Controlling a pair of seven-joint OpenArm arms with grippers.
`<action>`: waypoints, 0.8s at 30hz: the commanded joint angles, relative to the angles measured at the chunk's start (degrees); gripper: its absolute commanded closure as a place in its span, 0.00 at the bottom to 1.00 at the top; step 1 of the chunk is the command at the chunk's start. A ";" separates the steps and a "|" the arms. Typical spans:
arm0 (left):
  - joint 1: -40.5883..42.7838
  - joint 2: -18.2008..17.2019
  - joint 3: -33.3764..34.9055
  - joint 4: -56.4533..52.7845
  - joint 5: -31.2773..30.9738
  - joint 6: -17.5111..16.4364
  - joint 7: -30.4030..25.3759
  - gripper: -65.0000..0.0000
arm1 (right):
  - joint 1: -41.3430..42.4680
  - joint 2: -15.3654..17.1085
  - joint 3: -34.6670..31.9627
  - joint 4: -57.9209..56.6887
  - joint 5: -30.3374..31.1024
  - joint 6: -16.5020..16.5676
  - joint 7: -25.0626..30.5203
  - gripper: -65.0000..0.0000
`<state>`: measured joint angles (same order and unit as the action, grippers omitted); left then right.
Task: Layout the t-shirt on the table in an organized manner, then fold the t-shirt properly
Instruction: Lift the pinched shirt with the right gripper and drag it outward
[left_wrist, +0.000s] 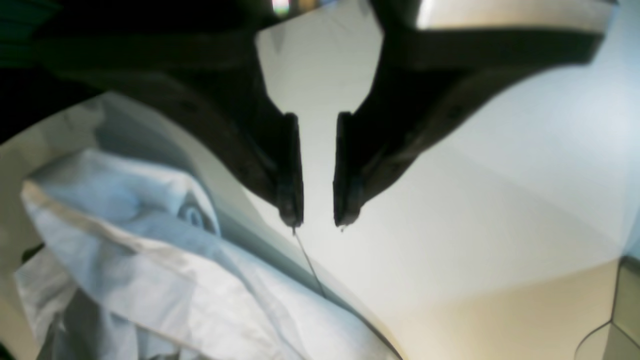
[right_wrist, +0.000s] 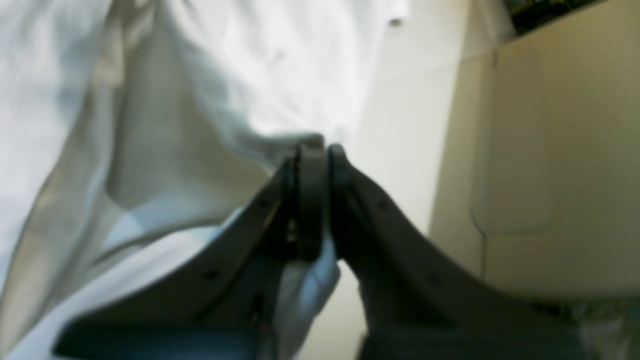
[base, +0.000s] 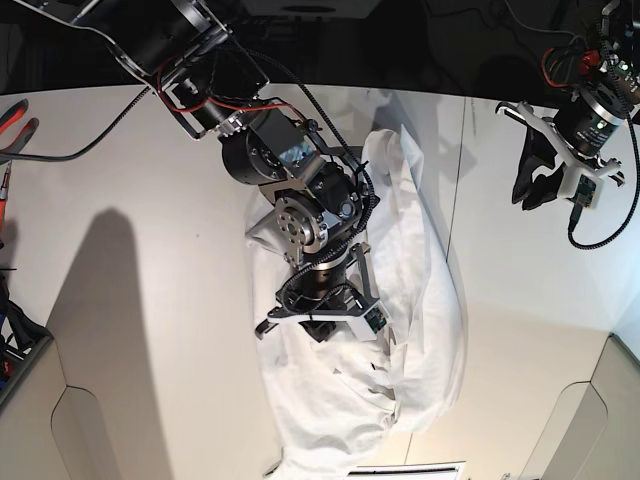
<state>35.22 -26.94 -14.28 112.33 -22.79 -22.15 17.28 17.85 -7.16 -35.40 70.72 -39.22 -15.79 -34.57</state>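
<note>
A white t-shirt (base: 400, 300) lies bunched mid-worktop (base: 150, 300) – nothing laid flat, no fold begun – as the right end effector (right_wrist: 315, 160) pinches a fold of the cloth and the left end effector (left_wrist: 318, 220) (jaws apart, empty) hangs well clear.

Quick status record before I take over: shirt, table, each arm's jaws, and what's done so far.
t-shirt: bunched in a wrinkled heap mid-table, not spread flat
table: off-white, thin dark seam running across it
right gripper: jaws shut on a fold of the t-shirt
left gripper: jaws apart, empty, above bare table beside the shirt
layout: not yet done
fold: not started
</note>
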 joint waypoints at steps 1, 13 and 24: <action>0.00 -0.70 -0.42 0.83 -0.57 0.04 -0.92 0.77 | 0.39 -0.48 0.98 3.76 -2.01 -0.79 0.50 1.00; 0.00 -1.40 -0.42 0.81 -0.57 0.02 -0.68 0.77 | -9.62 4.09 15.89 24.59 -0.90 0.28 -6.36 1.00; 0.00 -2.75 -0.42 0.81 -0.57 0.02 -0.50 0.77 | -18.36 10.67 30.64 24.59 7.45 6.95 -7.89 0.95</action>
<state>35.22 -28.88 -14.26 112.33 -22.83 -22.15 17.82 -1.43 3.22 -4.73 94.17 -30.68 -8.19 -43.81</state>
